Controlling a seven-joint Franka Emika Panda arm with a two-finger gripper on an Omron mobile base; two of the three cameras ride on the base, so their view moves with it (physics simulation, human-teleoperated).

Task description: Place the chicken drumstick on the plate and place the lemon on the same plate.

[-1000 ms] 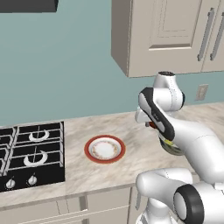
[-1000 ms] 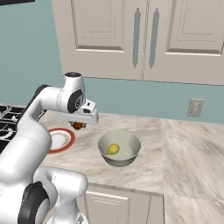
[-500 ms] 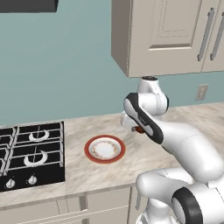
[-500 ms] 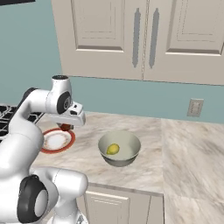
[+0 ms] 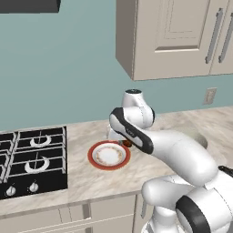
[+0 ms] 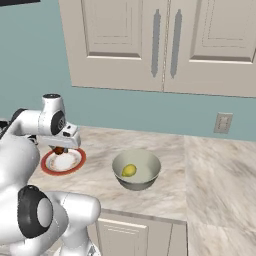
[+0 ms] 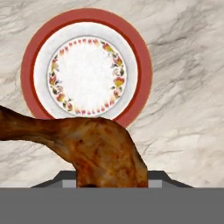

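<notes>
My gripper (image 5: 126, 142) is shut on the chicken drumstick (image 7: 92, 144), an orange-brown piece whose meaty end sits between the fingers and whose thin end points left in the hand view. It hangs just above the right rim of the plate (image 5: 97, 164), which has a red rim and a white patterned centre (image 7: 87, 70) and nothing on it. From the right base the drumstick (image 6: 59, 150) shows as a dark spot over the plate's far edge (image 6: 75, 165). The lemon (image 6: 129, 170) lies in a grey bowl to the right.
The grey bowl (image 6: 145, 181) stands on the marble counter right of the plate. A black gas hob (image 5: 27, 159) fills the counter's left end. Wall cabinets (image 6: 160, 45) hang above, and a socket (image 6: 223, 123) is on the wall.
The arm has swung left from near the bowl, carrying the drumstick over to the plate's right edge and lowering it.
</notes>
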